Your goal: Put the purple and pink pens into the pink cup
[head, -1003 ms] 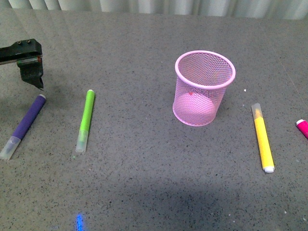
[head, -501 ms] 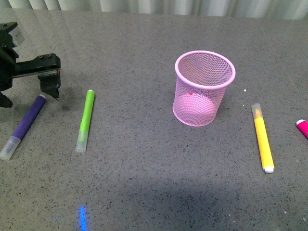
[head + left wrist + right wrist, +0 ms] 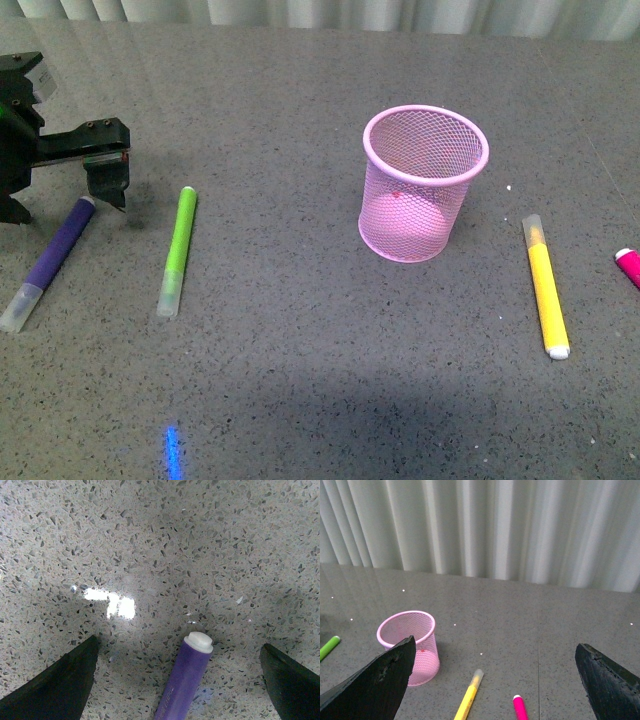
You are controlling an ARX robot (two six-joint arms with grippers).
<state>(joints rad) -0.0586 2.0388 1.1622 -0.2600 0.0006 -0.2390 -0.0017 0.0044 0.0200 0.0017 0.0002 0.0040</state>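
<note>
Now, left end effector (image 3: 65, 205) spread, far left of frame — astride purple pen (image 3: 55, 255) tip; centre on barrel before pinching.

pink cup (image 3: 425, 185): wire mesh, solid rim. purple pen (image 3: 186, 680): smooth plastic, white end. table (image 3: 320, 380): speckled stone-look, glossy.

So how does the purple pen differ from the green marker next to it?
The purple pen is dark with a white far end; the green marker is lime to its tip. The purple pen's white end sits between the fingers of the open left claw; the green marker lies outside them. The purple pen slants more than the green marker. Both lie flat, clear caps toward the robot.
</note>
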